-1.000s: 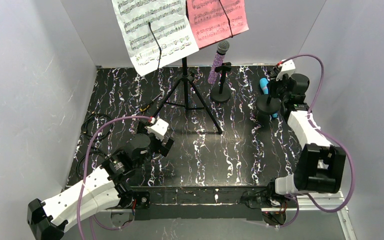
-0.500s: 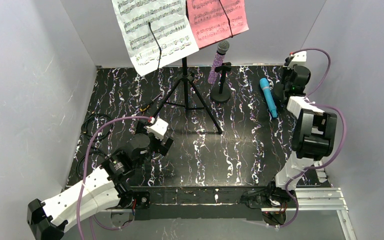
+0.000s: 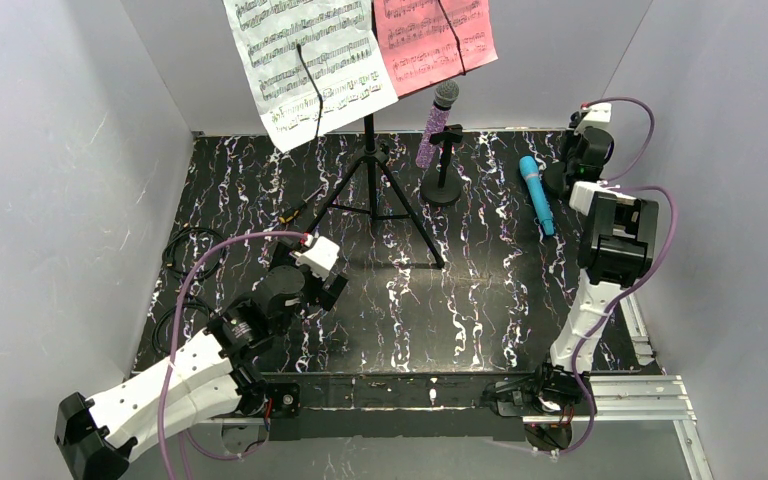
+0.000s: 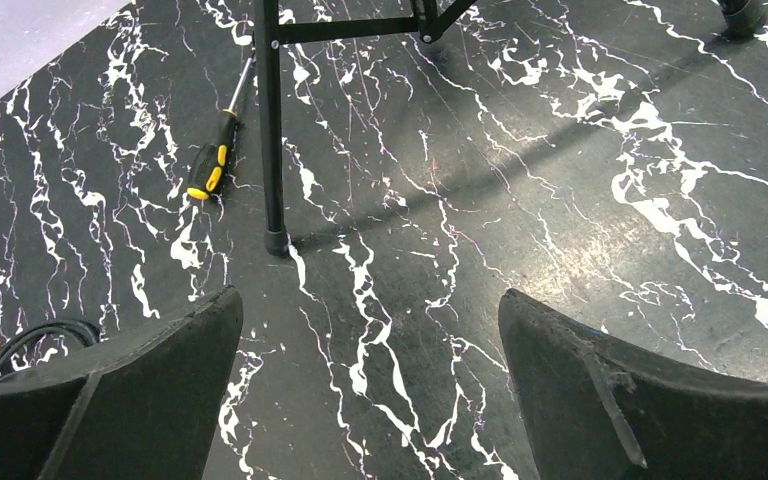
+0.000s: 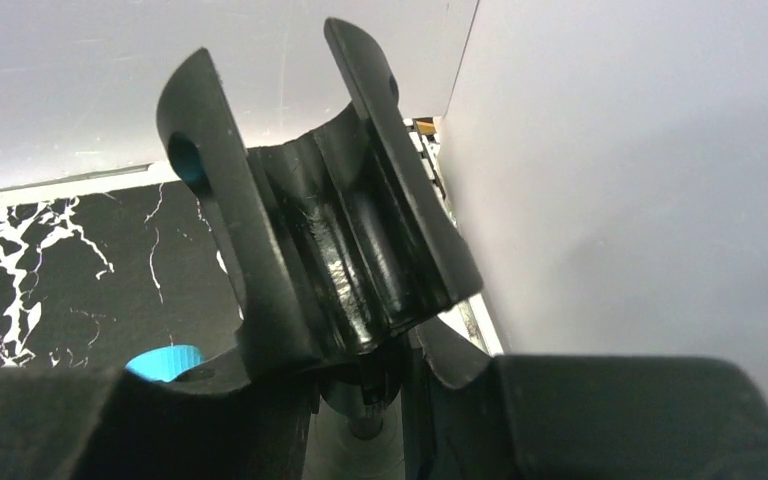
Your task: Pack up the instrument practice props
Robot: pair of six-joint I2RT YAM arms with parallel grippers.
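The blue microphone (image 3: 537, 193) lies flat on the table at the back right; its end also shows in the right wrist view (image 5: 165, 360). My right gripper (image 3: 572, 172) is in the back right corner beside it, shut on a black mic holder (image 5: 350, 250) whose U-shaped clip stands up between the fingers. The purple glitter microphone (image 3: 438, 122) rests in the second mic holder (image 3: 443, 185). The white sheet (image 3: 310, 60) and the pink sheet (image 3: 432, 40) hang on the tripod. My left gripper (image 4: 370, 300) is open and empty above the table's front left.
The tall black tripod (image 3: 372, 190) stands at the back centre, one leg foot in the left wrist view (image 4: 276, 238). A yellow-and-black screwdriver (image 4: 212, 170) lies by it. A coiled black cable (image 3: 185, 255) lies at the left edge. Grey walls close in on three sides.
My right arm has swung from beside the blue microphone to the back right corner, carrying the mic holder with it. The blue microphone now lies uncovered. The left arm has not moved.
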